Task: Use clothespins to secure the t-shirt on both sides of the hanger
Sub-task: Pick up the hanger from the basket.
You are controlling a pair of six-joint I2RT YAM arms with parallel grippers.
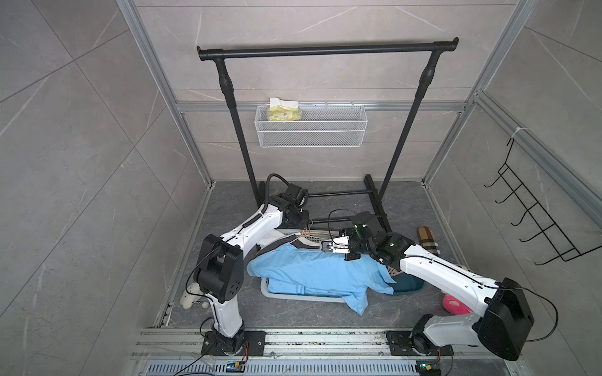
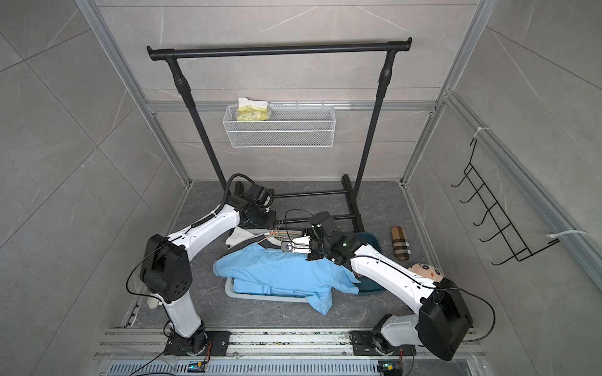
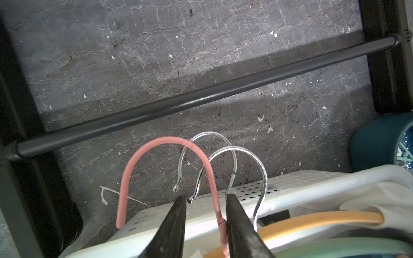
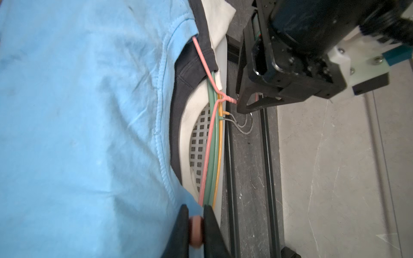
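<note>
The left gripper [image 3: 205, 198], jaws narrowly apart, straddles the neck of the pink hanger [image 3: 167, 139], the blue t-shirt [image 1: 312, 270] drapes over the white basket [image 1: 299, 298], the right gripper [image 4: 196, 206] clamps that hanger's shoulder, and tan clothespins [image 1: 392, 271] lie in the teal tub [image 1: 410, 286] under the right arm [image 1: 439, 270].

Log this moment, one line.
left hand: open around pink hanger neck | right hand: shut on pink hanger | t-shirt: over basket
</note>
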